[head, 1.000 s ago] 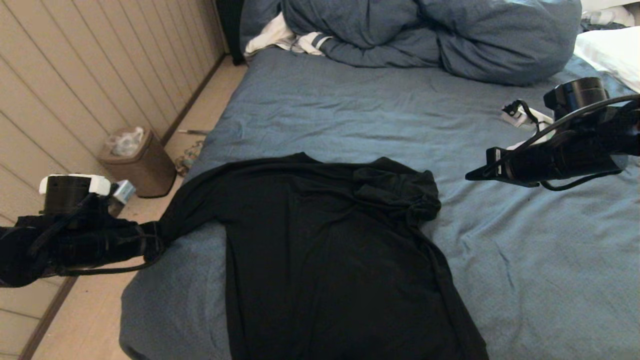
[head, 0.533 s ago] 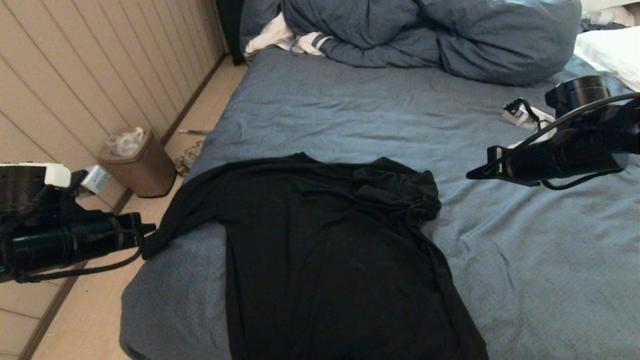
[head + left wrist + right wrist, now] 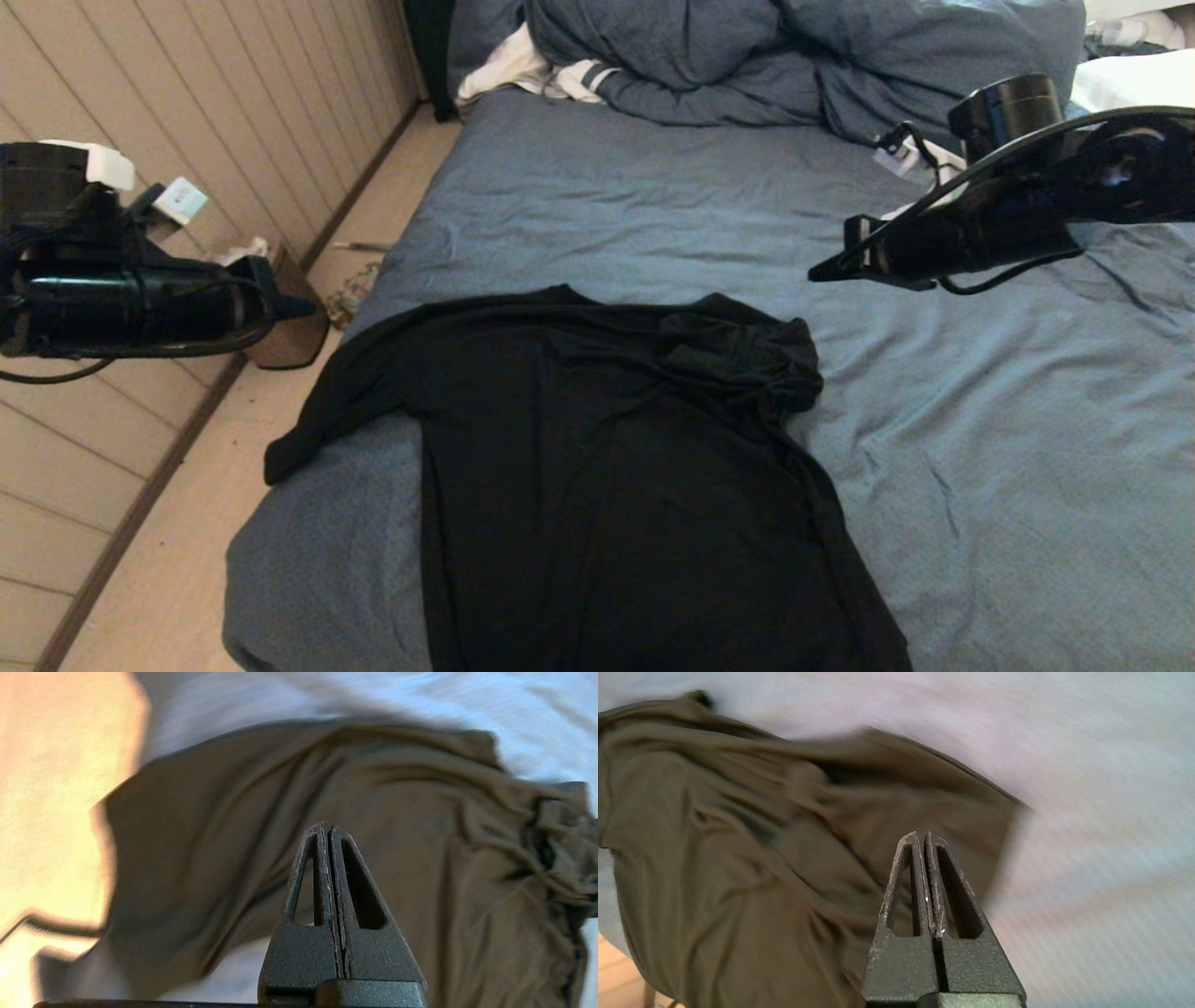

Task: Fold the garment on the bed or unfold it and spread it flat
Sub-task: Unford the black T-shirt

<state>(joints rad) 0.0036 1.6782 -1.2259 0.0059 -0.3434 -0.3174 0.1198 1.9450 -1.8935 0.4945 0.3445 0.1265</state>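
Lying plain side up across the near left part of the wide bed with its wrinkled slate-blue sheet [image 3: 653, 205], the black short-sleeved T-shirt [image 3: 607, 485] looks thin, limp and light: it will drape and slide rather than hold a shape, so a pinch at an edge should lift it easily. Its left sleeve [image 3: 327, 411] lies stretched out to the bed's left edge, while the right sleeve [image 3: 756, 359] is bunched into a crumpled knot at the shoulder. That knot, or the hem just beside it, seems the best place to take hold for spreading. The left gripper [image 3: 297, 306] hovers over the floor to the left, clenched on nothing; the right gripper [image 3: 826, 273] hangs above the sheet, close to the shirt's right shoulder, likewise closed and empty. A bulky blue duvet [image 3: 840, 65] lies at the far end.
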